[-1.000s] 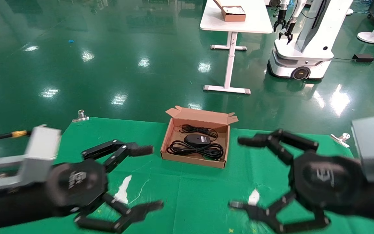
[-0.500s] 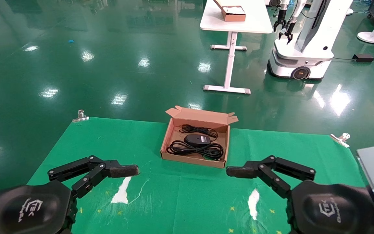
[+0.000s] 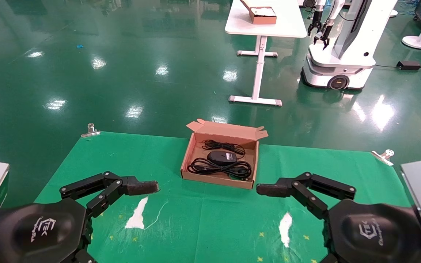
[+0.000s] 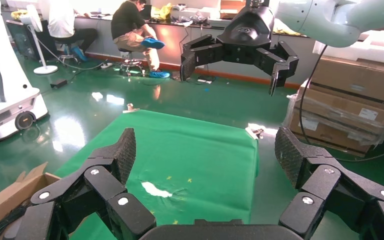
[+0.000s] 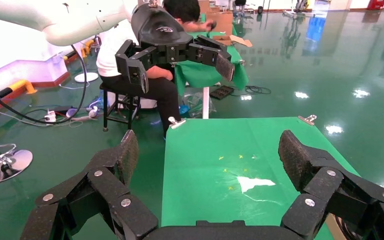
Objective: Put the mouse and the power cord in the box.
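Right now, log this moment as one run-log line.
black oval mouse, thick black power cord: inside brown cardboard box | left gripper: open | right gripper: open

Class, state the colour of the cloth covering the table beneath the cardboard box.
Green, marked with white patches; the cloth under the box shows best in the head view.

Green-cloth table (image 3: pixel 203 219) w/ box (image 3: pixel 216 178)
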Controlling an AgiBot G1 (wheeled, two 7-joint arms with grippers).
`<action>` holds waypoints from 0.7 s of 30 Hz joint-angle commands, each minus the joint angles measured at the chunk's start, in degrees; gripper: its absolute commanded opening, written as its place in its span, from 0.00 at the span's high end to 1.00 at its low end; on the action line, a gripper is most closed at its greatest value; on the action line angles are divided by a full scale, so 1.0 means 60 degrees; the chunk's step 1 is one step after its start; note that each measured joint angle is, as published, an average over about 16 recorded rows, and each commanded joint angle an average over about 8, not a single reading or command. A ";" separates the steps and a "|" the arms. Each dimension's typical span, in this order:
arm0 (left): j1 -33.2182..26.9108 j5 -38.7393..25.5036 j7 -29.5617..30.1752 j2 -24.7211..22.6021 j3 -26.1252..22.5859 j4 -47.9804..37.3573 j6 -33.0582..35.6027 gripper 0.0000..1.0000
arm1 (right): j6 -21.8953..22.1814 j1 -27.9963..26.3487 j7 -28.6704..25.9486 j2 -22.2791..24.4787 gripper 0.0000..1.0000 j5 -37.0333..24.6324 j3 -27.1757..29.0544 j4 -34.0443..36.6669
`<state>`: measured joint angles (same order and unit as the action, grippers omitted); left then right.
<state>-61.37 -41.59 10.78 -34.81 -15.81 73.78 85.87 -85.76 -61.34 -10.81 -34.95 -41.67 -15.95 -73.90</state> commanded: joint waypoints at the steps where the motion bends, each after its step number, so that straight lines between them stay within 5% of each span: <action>1: -0.0012 -0.0015 -0.0004 -0.0013 -0.0012 -0.0016 -0.0013 0.00 | 0.0001 -0.0006 0.0002 -0.0001 0.00 -0.0006 -0.0002 0.0012; 21: -0.0048 -0.0067 -0.0021 -0.0055 -0.0054 -0.0059 -0.0051 0.00 | 0.0011 -0.0027 0.0013 -0.0010 0.00 -0.0022 -0.0013 0.0047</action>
<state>-61.66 -41.98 10.66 -35.14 -16.13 73.43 85.56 -85.70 -61.50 -10.74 -35.01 -41.81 -16.02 -73.62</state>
